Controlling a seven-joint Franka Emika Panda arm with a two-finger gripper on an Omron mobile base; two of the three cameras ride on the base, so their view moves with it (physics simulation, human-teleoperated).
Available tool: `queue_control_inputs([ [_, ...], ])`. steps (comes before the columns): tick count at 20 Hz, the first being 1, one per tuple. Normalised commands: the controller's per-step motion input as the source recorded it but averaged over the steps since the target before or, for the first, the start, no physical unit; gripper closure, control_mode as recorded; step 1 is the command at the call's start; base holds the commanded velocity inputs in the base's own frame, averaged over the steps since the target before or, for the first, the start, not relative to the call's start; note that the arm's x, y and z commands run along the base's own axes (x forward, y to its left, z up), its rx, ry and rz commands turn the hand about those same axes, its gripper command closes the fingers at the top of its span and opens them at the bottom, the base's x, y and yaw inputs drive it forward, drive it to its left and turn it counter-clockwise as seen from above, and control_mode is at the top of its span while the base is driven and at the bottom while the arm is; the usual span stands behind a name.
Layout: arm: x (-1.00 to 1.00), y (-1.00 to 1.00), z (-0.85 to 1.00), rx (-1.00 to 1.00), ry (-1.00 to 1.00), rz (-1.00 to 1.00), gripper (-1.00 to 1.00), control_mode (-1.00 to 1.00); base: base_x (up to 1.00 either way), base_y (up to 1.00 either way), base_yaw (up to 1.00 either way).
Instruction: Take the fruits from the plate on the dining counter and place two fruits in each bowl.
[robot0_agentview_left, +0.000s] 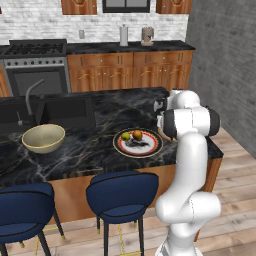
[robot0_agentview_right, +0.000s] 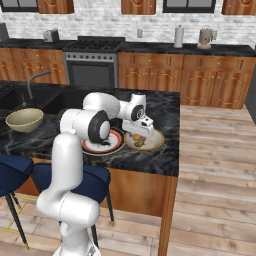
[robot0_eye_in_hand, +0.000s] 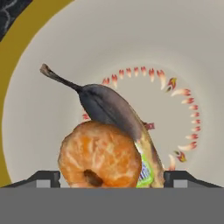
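My gripper straddles the orange, jaws parted; it looks light, firm, slippery, so I'd pinch mid-body beside the banana.

The white arm rises from its base, bends at the elbow and reaches forward and down. Its claw points downward, fingers spread wide apart.

Orange fruit, brown-black banana

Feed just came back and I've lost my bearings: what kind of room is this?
A home kitchen, rendered: a stove against the back wall, a sink with faucet in the black marble dining counter, and blue stools.
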Motion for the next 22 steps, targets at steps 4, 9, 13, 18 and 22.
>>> queue_control_inputs([
  [4, -0.01, 0.0, 0.0, 0.0, 0.0, 0.0, -1.0, -1.0, 0.0, 0.0, 0.0],
  [9, -0.08, 0.0, 0.14, 0.0, 0.0, 0.01, -1.0, -1.0, 0.0, 0.0, 0.0],
  [13, -0.24, 0.09, 0.49, 0.0, 0.0, 0.08, -1.0, -1.0, 0.0, 0.0, 0.0],
  [18, -0.32, 0.82, 0.42, 0.0, 0.03, 0.22, -1.0, -1.0, 0.0, 0.0, 0.0],
  [22, -0.33, 0.9, 0.2, 0.0, 0.06, 0.34, -1.0, -1.0, 0.0, 0.0, 0.0],
])
